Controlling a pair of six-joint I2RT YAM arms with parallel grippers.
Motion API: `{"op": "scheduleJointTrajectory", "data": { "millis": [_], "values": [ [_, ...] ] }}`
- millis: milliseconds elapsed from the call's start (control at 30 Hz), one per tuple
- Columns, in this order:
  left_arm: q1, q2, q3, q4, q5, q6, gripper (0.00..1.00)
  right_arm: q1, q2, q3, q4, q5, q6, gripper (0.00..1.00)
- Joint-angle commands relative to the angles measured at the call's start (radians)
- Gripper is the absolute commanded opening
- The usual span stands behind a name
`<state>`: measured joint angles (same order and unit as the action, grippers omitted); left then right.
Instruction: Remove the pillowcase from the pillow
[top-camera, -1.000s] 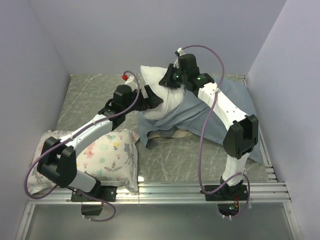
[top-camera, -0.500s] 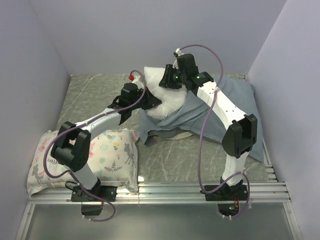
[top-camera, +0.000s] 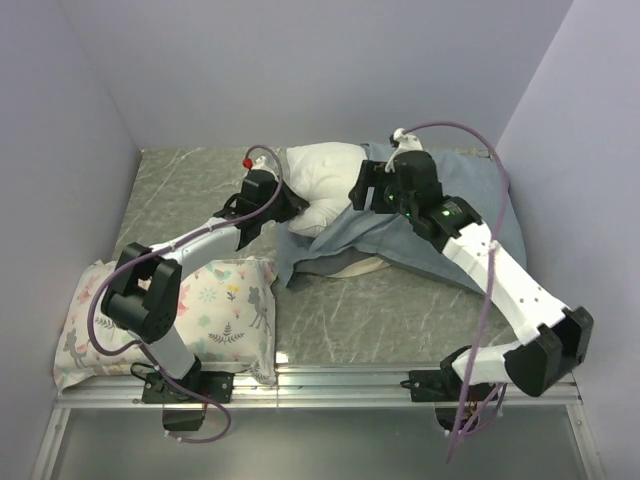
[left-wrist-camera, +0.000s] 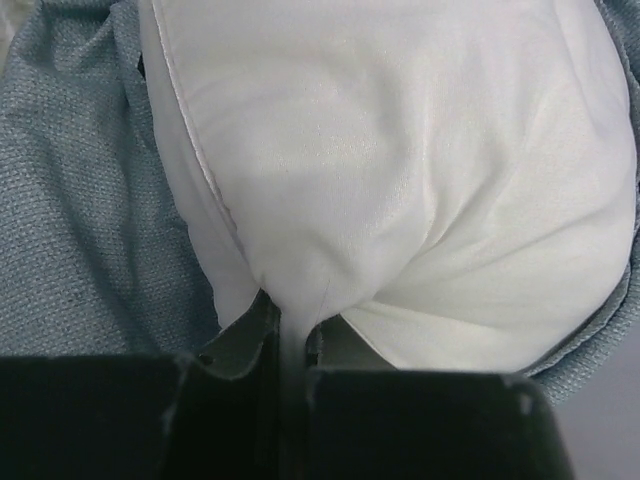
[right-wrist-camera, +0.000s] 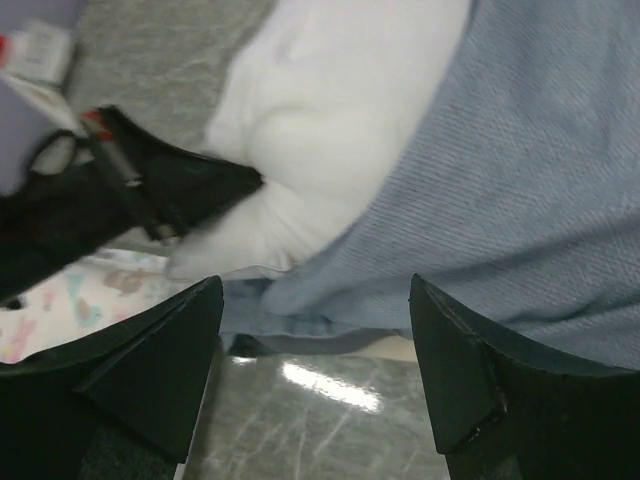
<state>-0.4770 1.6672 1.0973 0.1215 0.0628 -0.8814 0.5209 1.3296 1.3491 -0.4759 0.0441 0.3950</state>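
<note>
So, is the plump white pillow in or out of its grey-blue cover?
Partly out: the pillow bulges bare from the pillowcase around it.

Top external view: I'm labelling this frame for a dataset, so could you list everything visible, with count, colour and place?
pillow: one, plain white, far centre of the table, partly out of its cover
pillowcase: one, grey-blue side showing, spread from the centre to the right, around the pillow's right part
floral pillow: one, white with a pastel flower and animal print, near left corner
table: one, grey marbled top
rail: one, silver metal, along the near edge
walls: three, pale lilac, on the left, far and right sides
left tool: one, black, shut on the pillow's near-left corner
right tool: one, black, open above the pillowcase edge
</note>
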Motion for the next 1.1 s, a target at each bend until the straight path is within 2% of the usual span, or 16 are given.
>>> {"op": "scheduleJointTrajectory", "data": {
  "millis": [0,133,200,233,367,433,633,767,867,933,1000,1033,1067],
  "values": [
    [0.011,-0.078,0.047,0.008,-0.060,0.012,0.00,-0.002,0.083,-0.077,0.062,0.135,-0.007,0.82],
    [0.014,-0.102,0.073,-0.016,-0.092,0.036,0.00,-0.005,0.163,-0.068,0.056,0.230,-0.019,0.78],
    [0.021,-0.116,0.078,-0.022,-0.092,0.048,0.00,-0.012,0.177,-0.067,0.043,0.275,-0.024,0.70],
    [0.024,-0.130,0.076,-0.025,-0.090,0.051,0.00,-0.027,0.172,-0.080,0.045,0.284,-0.024,0.55],
    [0.093,-0.176,0.075,-0.043,-0.084,0.058,0.00,-0.080,0.111,-0.140,0.065,0.284,-0.016,0.10],
    [0.130,-0.210,0.075,-0.051,-0.090,0.053,0.00,-0.105,0.065,-0.178,0.071,0.275,-0.016,0.01],
    [0.300,-0.277,0.084,-0.092,-0.095,0.030,0.00,-0.268,0.019,-0.272,0.094,0.252,0.002,0.00],
    [0.418,-0.316,0.023,-0.077,-0.046,-0.030,0.00,-0.351,0.011,-0.327,0.135,0.211,0.039,0.00],
    [0.419,-0.319,-0.008,-0.063,0.008,-0.021,0.00,-0.346,0.000,-0.344,0.161,0.169,0.053,0.00],
    [0.408,-0.320,-0.043,-0.045,0.040,-0.025,0.00,-0.322,-0.023,-0.344,0.174,0.088,0.044,0.00],
    [0.376,-0.331,-0.108,-0.011,0.049,-0.018,0.00,-0.234,-0.049,-0.303,0.154,0.121,0.021,0.11],
    [0.364,-0.334,-0.123,-0.011,0.043,-0.013,0.00,-0.204,-0.056,-0.283,0.145,0.134,-0.008,0.25],
    [0.342,-0.337,-0.166,-0.002,0.043,-0.010,0.00,-0.153,-0.058,-0.257,0.120,0.137,-0.025,0.32]
  ]
}}
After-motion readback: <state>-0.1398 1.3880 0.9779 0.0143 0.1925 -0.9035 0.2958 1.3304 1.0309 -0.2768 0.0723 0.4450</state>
